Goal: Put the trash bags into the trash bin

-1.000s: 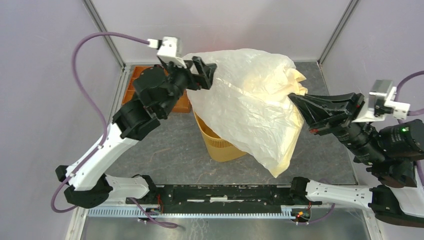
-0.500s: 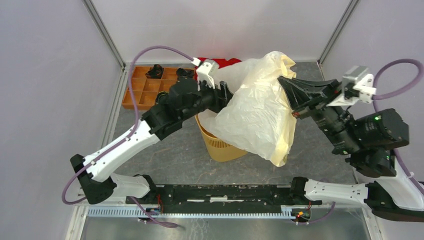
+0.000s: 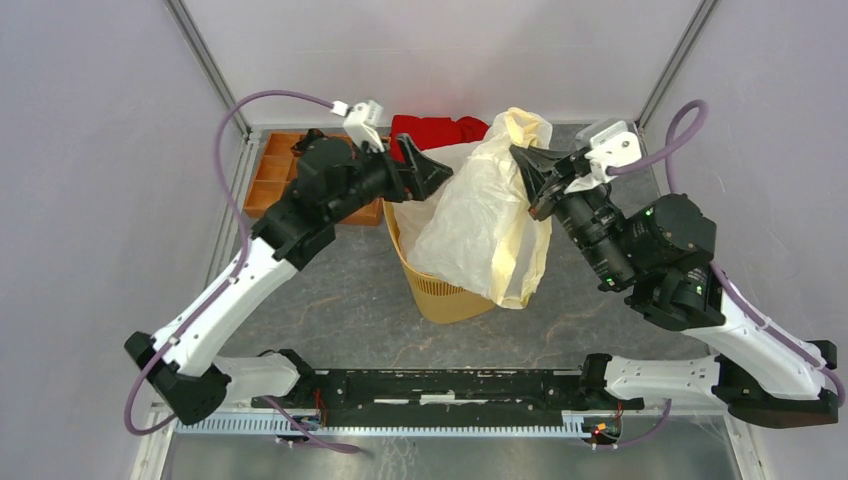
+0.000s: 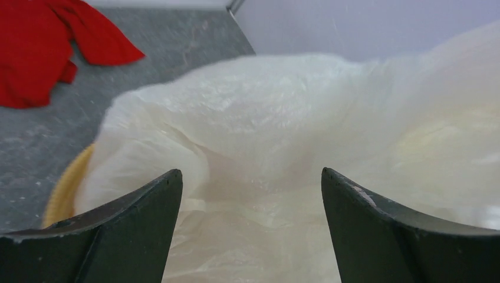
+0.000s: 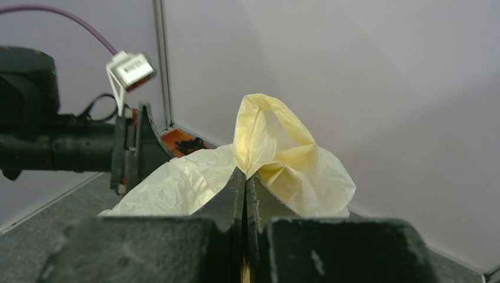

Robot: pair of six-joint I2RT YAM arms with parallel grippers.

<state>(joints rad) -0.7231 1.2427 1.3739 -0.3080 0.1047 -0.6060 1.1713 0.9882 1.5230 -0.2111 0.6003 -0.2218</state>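
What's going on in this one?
Two robot arms are working a trash bag into the yellow trash bin. The right pincer is shut on a bunched fold at the bag's top, holding it up above the bin. The left pincer is open, fingers spread toward the bag's side and gripping nothing. The bag drapes across the bin's mouth, with a good part hanging outside the rim, so it is not in yet.

Soft, even, bright light casts faint shadows; the left wrist view shows the trash bag (image 4: 265,118) slightly blurred.
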